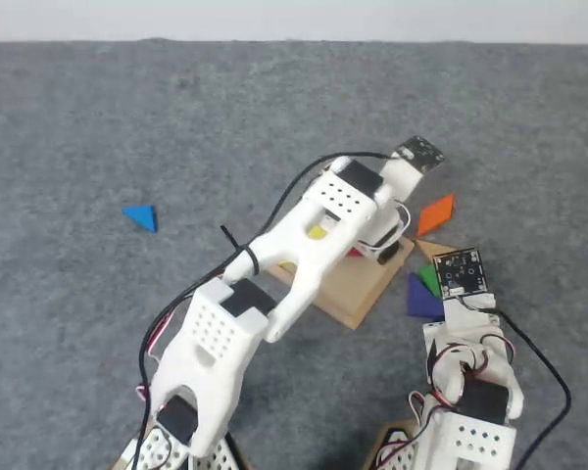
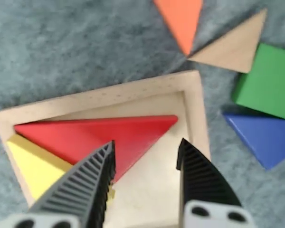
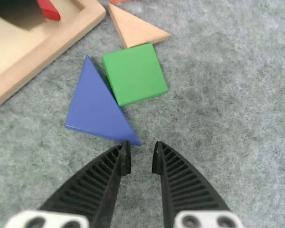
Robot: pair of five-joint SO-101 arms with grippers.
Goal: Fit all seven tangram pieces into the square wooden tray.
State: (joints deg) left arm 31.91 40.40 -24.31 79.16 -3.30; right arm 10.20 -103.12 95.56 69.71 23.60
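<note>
**Table** (image 1: 274,117) – grey felt surface that carries everything.

**Square wooden tray** (image 2: 109,92) – mid-table, under the left arm, two pieces seated. Risk: a downward push on one rim could slide or tip it.

**Red triangle** (image 2: 95,135) – in the tray, long edge along one wall. Risk: the gripper above could knock it askew if it descends.

**Large blue triangle** (image 3: 97,107) – on the felt beside the tray, touching the green square. Risk: a grasp here is likely to drag its neighbour along.

**Yellow piece** (image 2: 35,164) – in the tray against the red one, partly hidden.

**Green square** (image 3: 134,73) – between the large blue and tan triangles.

**Orange parallelogram** (image 2: 180,16), **tan triangle** (image 3: 133,31) – outside the tray, tips nearly meeting.

**Small blue triangle** (image 1: 140,216) – well apart, far left. Risk: a long reach, easily left out.

**Left gripper** (image 2: 146,145) – part open over the tray, empty.

**Right gripper** (image 3: 141,147) – jaws narrowly parted, empty, just beside the large blue triangle's corner. Risk: the arms may collide, since both work near the tray.
</note>
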